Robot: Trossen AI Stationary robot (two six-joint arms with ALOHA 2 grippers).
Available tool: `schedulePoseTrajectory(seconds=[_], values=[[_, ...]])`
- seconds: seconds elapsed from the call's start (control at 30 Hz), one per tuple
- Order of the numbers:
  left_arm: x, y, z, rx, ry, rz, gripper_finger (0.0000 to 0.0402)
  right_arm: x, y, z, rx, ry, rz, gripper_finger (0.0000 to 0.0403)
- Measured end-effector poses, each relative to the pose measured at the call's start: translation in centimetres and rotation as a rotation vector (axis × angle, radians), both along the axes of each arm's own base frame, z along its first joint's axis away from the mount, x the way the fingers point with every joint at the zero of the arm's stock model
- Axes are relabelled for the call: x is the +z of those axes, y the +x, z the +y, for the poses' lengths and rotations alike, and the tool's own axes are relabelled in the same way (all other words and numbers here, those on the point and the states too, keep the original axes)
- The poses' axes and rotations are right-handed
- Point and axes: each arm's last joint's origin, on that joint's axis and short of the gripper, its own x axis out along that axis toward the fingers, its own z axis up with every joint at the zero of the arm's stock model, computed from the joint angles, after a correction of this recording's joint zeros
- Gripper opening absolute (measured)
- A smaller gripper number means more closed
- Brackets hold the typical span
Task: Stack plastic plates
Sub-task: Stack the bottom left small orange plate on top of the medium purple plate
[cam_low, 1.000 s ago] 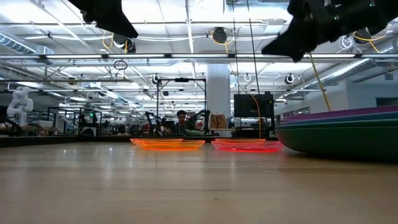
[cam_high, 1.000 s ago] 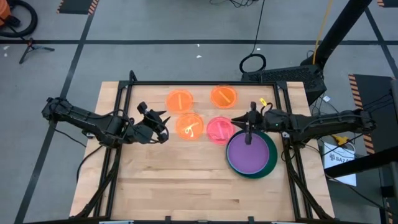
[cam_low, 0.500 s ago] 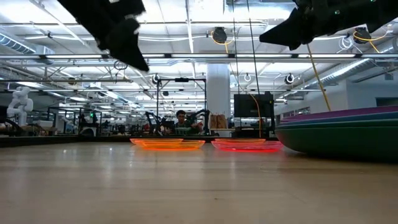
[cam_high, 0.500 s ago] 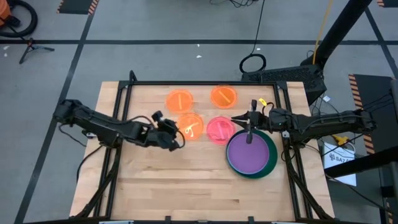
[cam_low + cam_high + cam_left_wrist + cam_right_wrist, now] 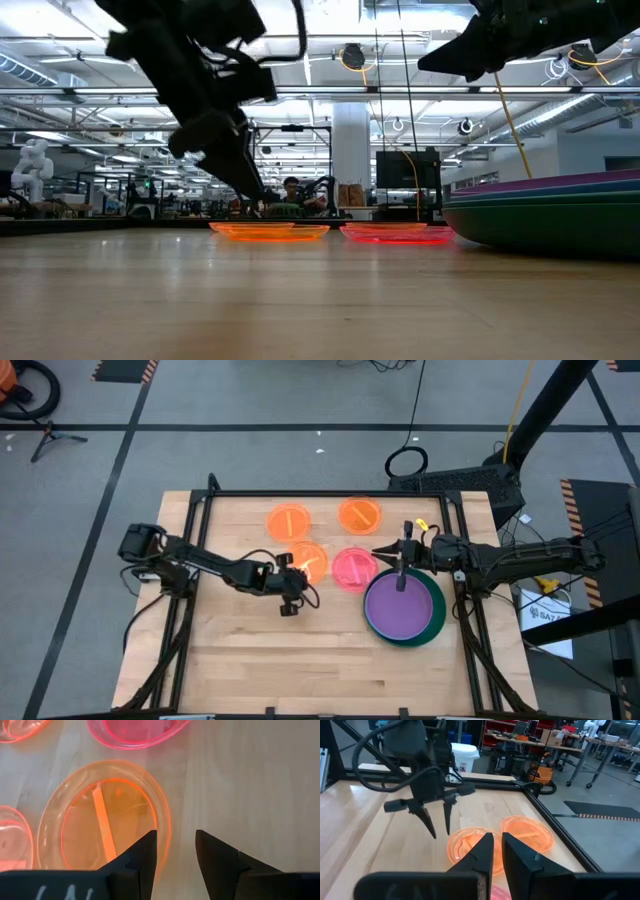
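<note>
Three translucent orange plates (image 5: 306, 561) and one pink plate (image 5: 352, 569) lie flat mid-worktop (image 5: 300, 660), the purple-topped stack (image 5: 404, 608) to their right, with the left claw (image 5: 292, 598) parted beside the near orange rim and the right claw (image 5: 400, 567) narrow above the stack.

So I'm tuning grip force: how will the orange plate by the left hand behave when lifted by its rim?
The small translucent orange plastic plate looks thin, so probably light and slightly flexible. Its shallow glossy rim may slip between the open left hand fingers. Lying flat, it seems unlikely to roll.
</note>
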Motion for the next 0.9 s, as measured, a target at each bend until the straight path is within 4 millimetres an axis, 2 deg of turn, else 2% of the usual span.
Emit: schedulePoseTrajectory(seconds=[0.27,0.57,0.9], values=[[-2.2,1.0,1.1,0.028,0.006,0.025,0.0140,-0.2,0.0,0.0,-0.004,0.000,0.023,0.0031],[-3.9,1.4,1.1,0.024,0.020,0.059,0.0140,-0.4,-0.1,0.0,-0.006,0.000,0.046,0.0031],[-3.9,1.5,2.0,0.066,0.045,0.057,0.0140,-0.5,-0.1,0.0,-0.010,-0.001,0.051,0.0031]])
